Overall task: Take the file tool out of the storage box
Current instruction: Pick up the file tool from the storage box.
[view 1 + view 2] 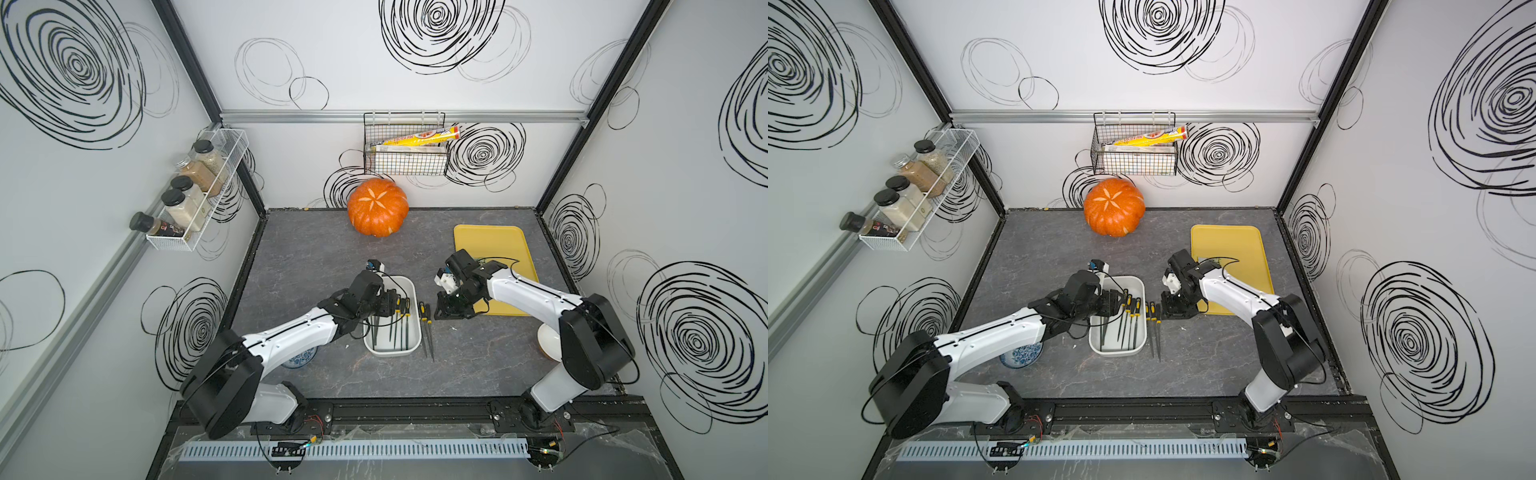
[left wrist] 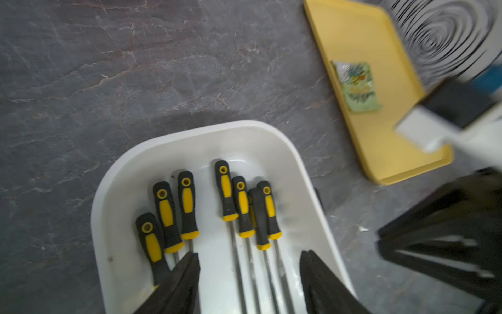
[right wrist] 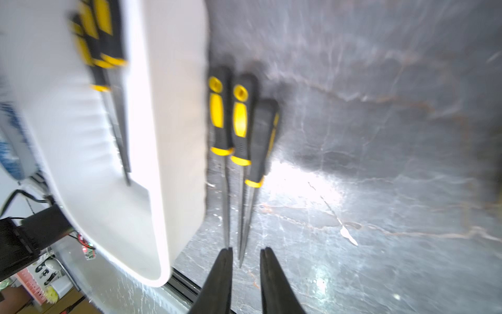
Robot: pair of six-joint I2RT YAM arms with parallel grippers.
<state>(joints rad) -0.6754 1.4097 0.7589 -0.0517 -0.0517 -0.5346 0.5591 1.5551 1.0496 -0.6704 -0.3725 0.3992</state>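
Top views, storage box: The white storage box (image 1: 390, 352) stands a little left of the middle of the worktop (image 1: 311, 257), nearer its front edge. The file tools (image 1: 399, 332) lie lengthwise inside it, handles toward the back edge.
Top views, left gripper: The left gripper (image 1: 392, 305) is low over the handles. In both top views its own body covers the fingers, so their gap cannot be read here.
Top views, right gripper: The right gripper (image 1: 442, 309) is just beside the box's right wall. It is next to the handles of the laid-out files (image 1: 428, 332), which rest on the bare worktop between the box and the yellow tray (image 1: 490, 241).
Left wrist, fingers: The fingers (image 2: 187, 277) stand about half apart and hold nothing. Four shafts run through the gap.
Left wrist, doing it well: I judge the step to be picking one file. Four together will jam or spill, so shift to straddle a single handle (image 2: 226, 190) and close on its rubber, not the thin shaft. Then lift straight up clear of the rim (image 2: 190, 130).
Left wrist, hidden: The file tips are cut off below the fingers, and one handle and its neighbours crowd together, so their order is unclear.
Right wrist, fingers: The fingers (image 3: 217, 280) are narrowly parted and empty, hovering by the tips of three files (image 3: 240, 122) that lie just beside the box wall (image 3: 168, 136).
Right wrist, hard to see: Parts of the view are blurred, and glare whitens the box wall.
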